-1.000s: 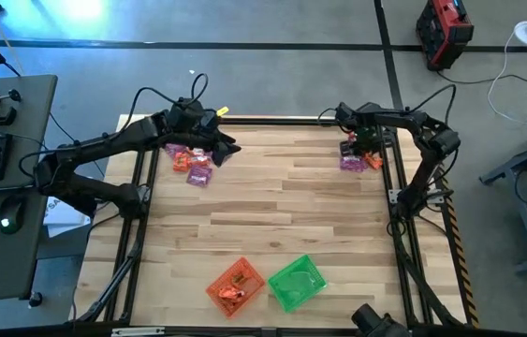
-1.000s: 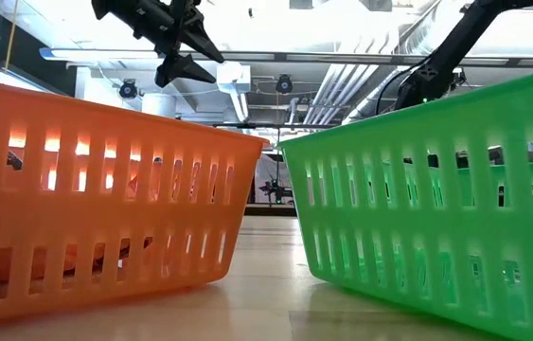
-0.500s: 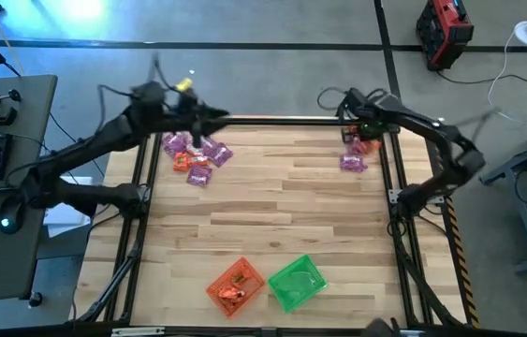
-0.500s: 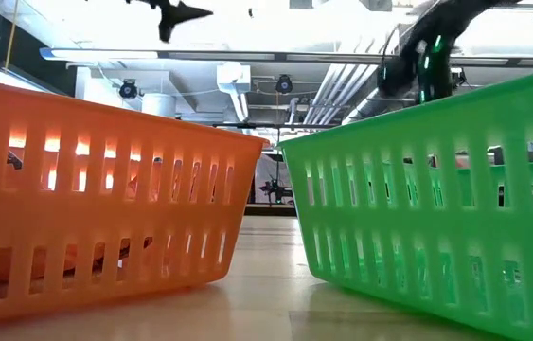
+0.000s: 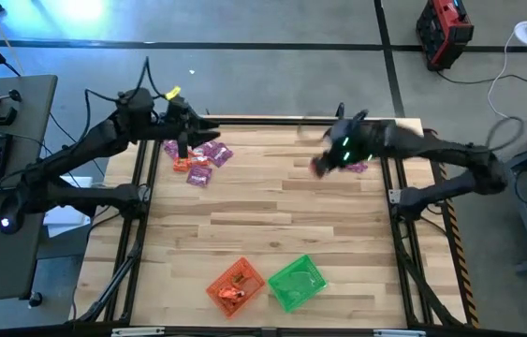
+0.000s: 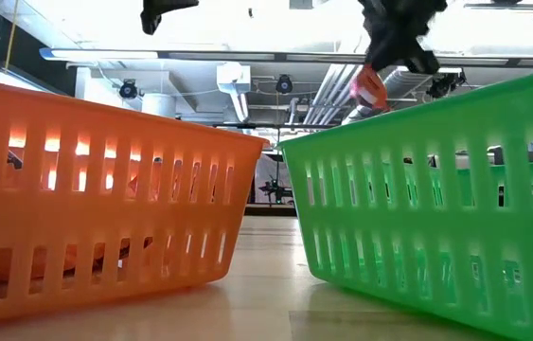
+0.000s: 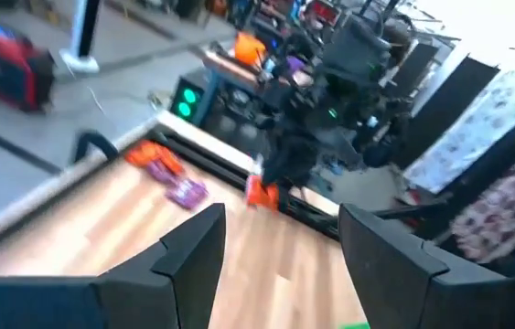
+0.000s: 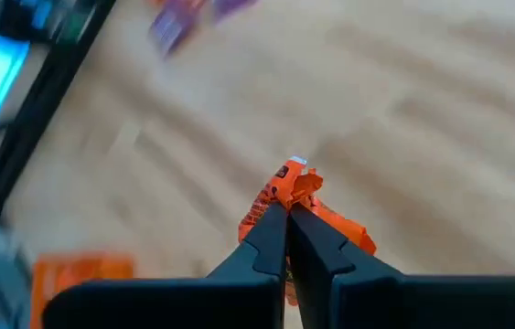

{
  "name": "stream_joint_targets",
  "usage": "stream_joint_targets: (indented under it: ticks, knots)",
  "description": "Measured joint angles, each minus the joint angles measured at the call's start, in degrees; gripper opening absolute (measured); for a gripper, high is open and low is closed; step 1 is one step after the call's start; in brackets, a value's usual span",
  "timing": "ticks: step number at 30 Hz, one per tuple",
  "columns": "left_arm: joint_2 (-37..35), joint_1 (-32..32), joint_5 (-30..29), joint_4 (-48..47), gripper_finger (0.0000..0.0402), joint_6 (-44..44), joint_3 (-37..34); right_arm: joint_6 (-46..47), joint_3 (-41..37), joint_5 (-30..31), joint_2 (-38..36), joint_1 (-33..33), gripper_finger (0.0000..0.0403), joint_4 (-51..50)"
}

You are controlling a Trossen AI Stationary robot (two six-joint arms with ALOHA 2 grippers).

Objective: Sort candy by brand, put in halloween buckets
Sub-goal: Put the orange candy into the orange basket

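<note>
While green bucket (image 5: 296, 282) sits bare, orange bucket (image 5: 236, 285) holds candy (image 5: 233, 294).

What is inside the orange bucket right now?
From above, the orange bucket holds orange-red candy on its floor; the count is unclear. In the low view its slatted wall hides most of the contents. No purple packets show inside.

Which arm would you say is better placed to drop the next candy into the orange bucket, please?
The right arm, probably. Its gripper is already shut on an orange-red candy above the table, while the left gripper hangs open and empty over the far-left pile, far from the orange bucket.
</note>
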Motion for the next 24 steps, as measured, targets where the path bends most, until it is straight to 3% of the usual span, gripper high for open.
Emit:
stream_joint_targets:
  ticks: [6, 12, 15, 24]
  knots:
    - [0.98, -7.7, -1.43, 2.58, 0.0204, -6.38, -0.02, 3.24, -0.04, -0.02, 11.95, 18.07, 0.0, 15.17]
    - [1.7, -15.8, -6.46, 8.26, 0.0204, -13.5, -0.02, 3.51, 0.15, -0.85, 24.84, 30.48, 0.0, 41.12]
    - [1.72, -18.44, -9.42, 9.34, 0.0204, -14.68, -0.02, 3.28, 2.7, -1.41, 29.56, 33.53, 0.0, 48.76]
    - [1.72, -20.7, -14.65, 10.44, 0.0204, -15.87, -0.02, -3.64, 14.06, -1.87, 41.72, 34.7, 0.0, 49.11]
